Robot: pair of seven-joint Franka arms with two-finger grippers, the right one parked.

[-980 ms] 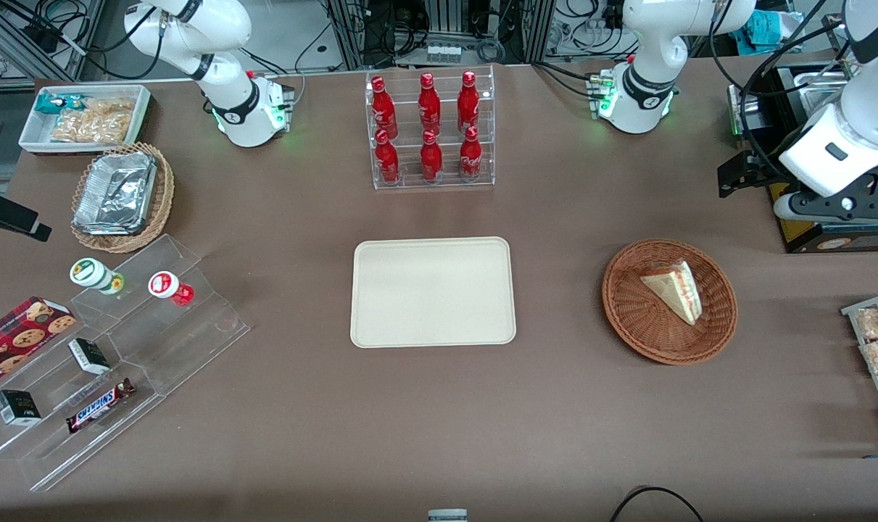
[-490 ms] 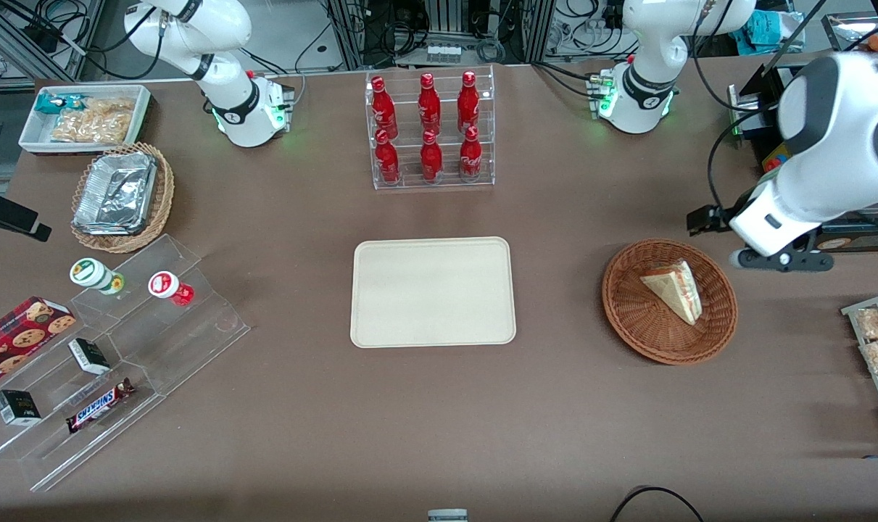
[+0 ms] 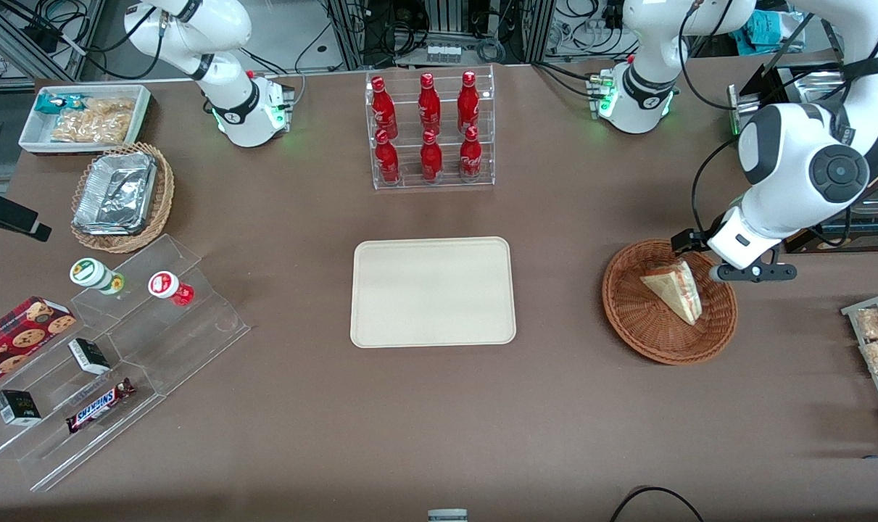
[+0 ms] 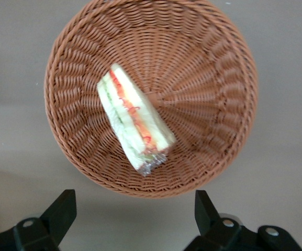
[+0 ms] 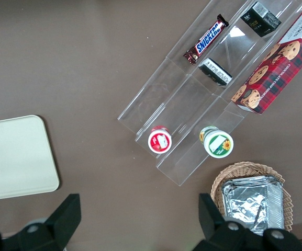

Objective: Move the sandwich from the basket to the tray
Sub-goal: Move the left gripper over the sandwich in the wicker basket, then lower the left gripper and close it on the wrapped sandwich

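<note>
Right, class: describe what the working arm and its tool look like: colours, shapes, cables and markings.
The working arm is glossy white with rounded segments, dark grey round joint caps and black bands at the joints. A black cable loops along it. Its base glows green. The tool, above the basket and sandwich, has two black, wedge-shaped fingers with round screw holes on a white body.

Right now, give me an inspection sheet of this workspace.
Surface: brown table.
Job's things: sandwich lies in the basket; tray bare.
Clutter: red bottles in a clear rack; snacks on clear steps; foil trays in a tan basket.
Grippers: pincer open, above the basket's edge, holding nothing.
Cables: a black cable hangs along the working arm.
Surroundings: equipment racks above the table's edge.
</note>
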